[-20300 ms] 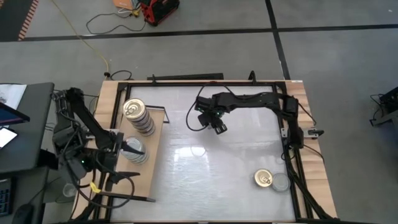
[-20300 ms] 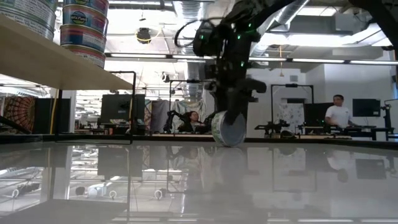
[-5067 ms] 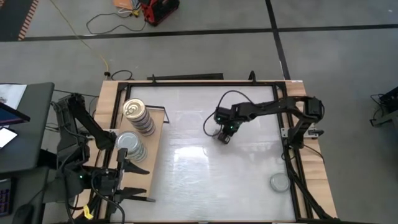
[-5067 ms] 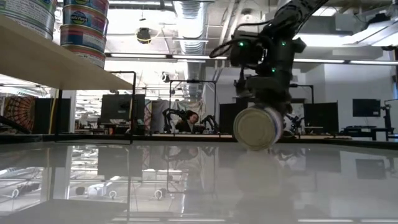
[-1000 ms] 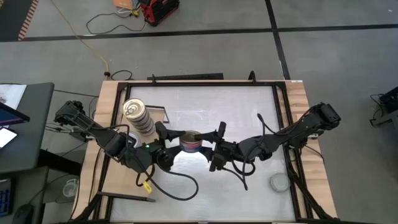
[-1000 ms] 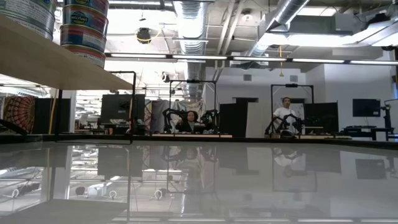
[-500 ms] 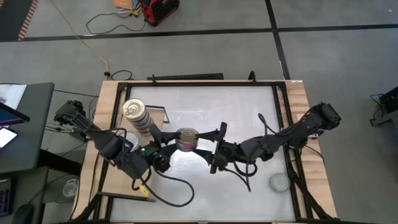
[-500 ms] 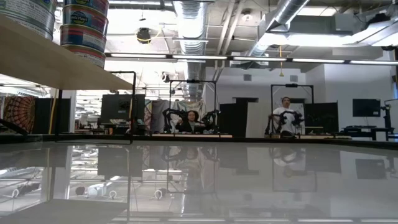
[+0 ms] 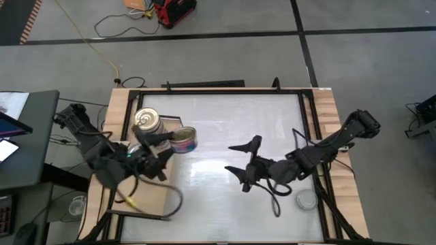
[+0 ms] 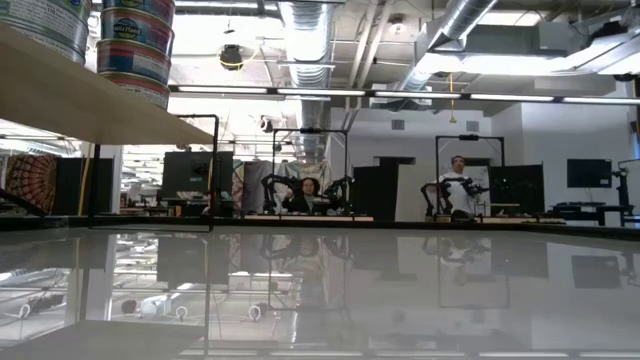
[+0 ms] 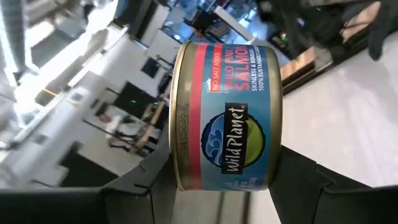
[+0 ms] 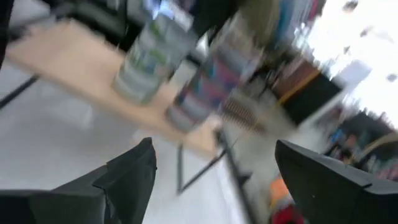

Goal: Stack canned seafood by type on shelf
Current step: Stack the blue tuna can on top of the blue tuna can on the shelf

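The left gripper [image 9: 170, 144] has its fingers [image 11: 134, 186] closed on a salmon tin [image 11: 225, 116], one pad on each flat end, so the labelled wall faces the wrist camera and the tin is held tilted between them, its top facing up. In the high view this tin [image 9: 183, 140] hangs just beside the gold-topped stack [image 9: 148, 122] on the shelf [image 9: 154, 199], a little past the shelf's inner edge. The right gripper [image 9: 240, 158] is over the bench [image 9: 272, 122] with its fingers [image 12: 127, 171] spread wide and nothing between them; its wrist view looks across at the shelf and the stacks.

The tin looks rigid and fairly dense for its size, so it should not deform under the pads. Its metal ends are smooth, and I judge that a grip across them could let it turn or slide if tipped quickly. Holding it by the curved wall, or keeping the ends squarely clamped, seems safest. One clear, shallow lid or dish [image 9: 306, 199] lies on the bench, near the right arm and apart from its fingers.
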